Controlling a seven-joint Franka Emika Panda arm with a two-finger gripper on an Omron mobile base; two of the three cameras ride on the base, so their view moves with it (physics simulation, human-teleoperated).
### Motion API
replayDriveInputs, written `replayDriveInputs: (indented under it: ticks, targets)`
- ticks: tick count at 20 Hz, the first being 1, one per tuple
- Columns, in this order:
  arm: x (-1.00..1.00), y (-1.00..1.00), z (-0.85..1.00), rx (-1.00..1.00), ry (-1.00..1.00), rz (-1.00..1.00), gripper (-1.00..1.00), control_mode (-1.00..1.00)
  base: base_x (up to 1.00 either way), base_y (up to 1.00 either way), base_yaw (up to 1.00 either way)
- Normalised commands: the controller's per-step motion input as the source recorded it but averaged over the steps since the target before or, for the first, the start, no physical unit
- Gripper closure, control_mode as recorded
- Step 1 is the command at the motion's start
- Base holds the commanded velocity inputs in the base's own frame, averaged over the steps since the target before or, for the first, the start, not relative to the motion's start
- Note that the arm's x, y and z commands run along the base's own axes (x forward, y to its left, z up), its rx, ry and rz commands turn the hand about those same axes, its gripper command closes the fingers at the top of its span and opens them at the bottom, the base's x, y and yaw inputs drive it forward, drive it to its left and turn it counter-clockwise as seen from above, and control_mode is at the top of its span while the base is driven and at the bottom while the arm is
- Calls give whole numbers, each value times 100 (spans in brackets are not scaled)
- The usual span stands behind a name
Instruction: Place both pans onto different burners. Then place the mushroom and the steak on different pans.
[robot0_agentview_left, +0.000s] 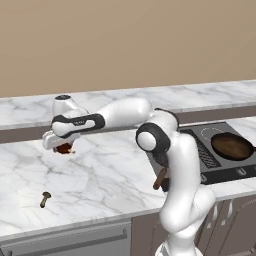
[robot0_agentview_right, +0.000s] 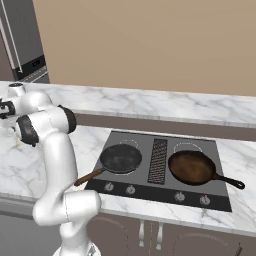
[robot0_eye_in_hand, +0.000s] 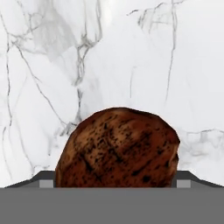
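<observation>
Claw (robot0_agentview_left: 62, 146) is down low over the marble counter (robot0_agentview_left: 110, 170), out to the left of the cooktop (robot0_agentview_right: 160, 167), and its jaws are spread wide with the steak (robot0_eye_in_hand: 118, 148) sitting right between them. From the hand camera the steak looms large, dark brown and charred in speckles, lying on the white marble, with the two dark fingertips (robot0_eye_in_hand: 46, 180) peeking out on either side of it. Whether those tips are actually touching the meat, I cannot tell. In the left base view the steak (robot0_agentview_left: 64, 148) shows as a small reddish-brown lump just under the hand. Over to the front of the counter, well apart from the steak, lies the mushroom (robot0_agentview_left: 45, 199), tiny and brown, tipped on its side. Both pans are on the cooktop: the black pan (robot0_agentview_right: 121, 158) sits on the left front burner (robot0_agentview_right: 129, 144) with its wooden handle poking out toward the counter edge, and the reddish-brown pan (robot0_agentview_right: 192, 167) sits on the right side, its dark handle pointing off to the right. Both pans look bare inside.
</observation>
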Motion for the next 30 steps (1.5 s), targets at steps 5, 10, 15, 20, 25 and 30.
replayDriveInputs:
  ticks: [5, 10, 15, 20, 25, 30]
  targets:
    - [-46, -85, 27, 0, 0, -17, 100, -100, 0, 0, 0]
    - [-45, -96, 15, 0, 0, -20, 100, -100, 0, 0, 0]
    - [-27, -93, 20, 0, 1, -19, 100, -100, 0, 0, 0]
    - [-11, -90, 27, 0, 4, -16, 100, -100, 0, 0, 0]
    - [-2, -81, 28, 0, 5, -9, 100, -100, 0, 0, 0]
    - [0, -81, 20, 0, 2, -1, 100, -100, 0, 0, 0]
